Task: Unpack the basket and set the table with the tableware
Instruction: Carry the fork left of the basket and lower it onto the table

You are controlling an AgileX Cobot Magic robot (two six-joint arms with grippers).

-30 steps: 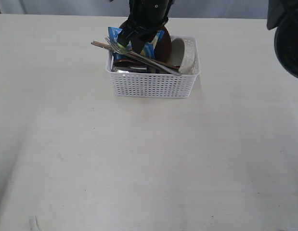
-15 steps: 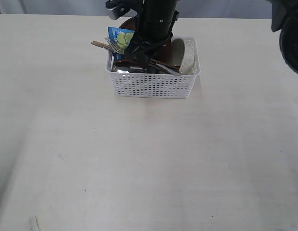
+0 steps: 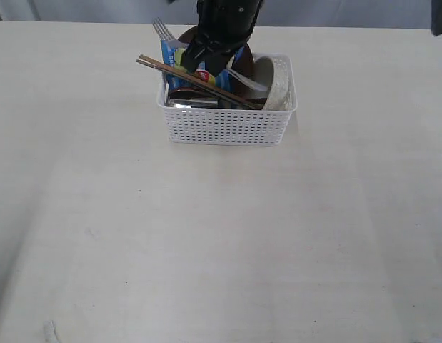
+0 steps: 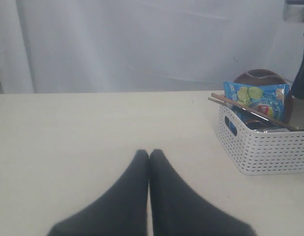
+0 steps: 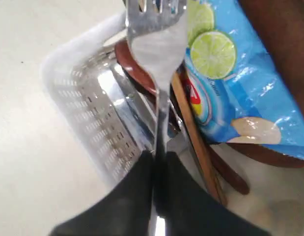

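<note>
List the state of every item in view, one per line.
fork: gripped at the handle, tines pointing up
right gripper: jaws shut on the fork
left gripper: jaws shut, empty
basket: upright on the table, loaded
chopsticks: lying across the basket, tips past its rim
chip bag: standing in the basket
bowl: on edge in the basket
plate: on edge behind the chip bag

Shiny steel fork (image 5: 159, 49), matt plastic basket (image 3: 228, 128) (glossy bag (image 5: 240, 93))
</note>
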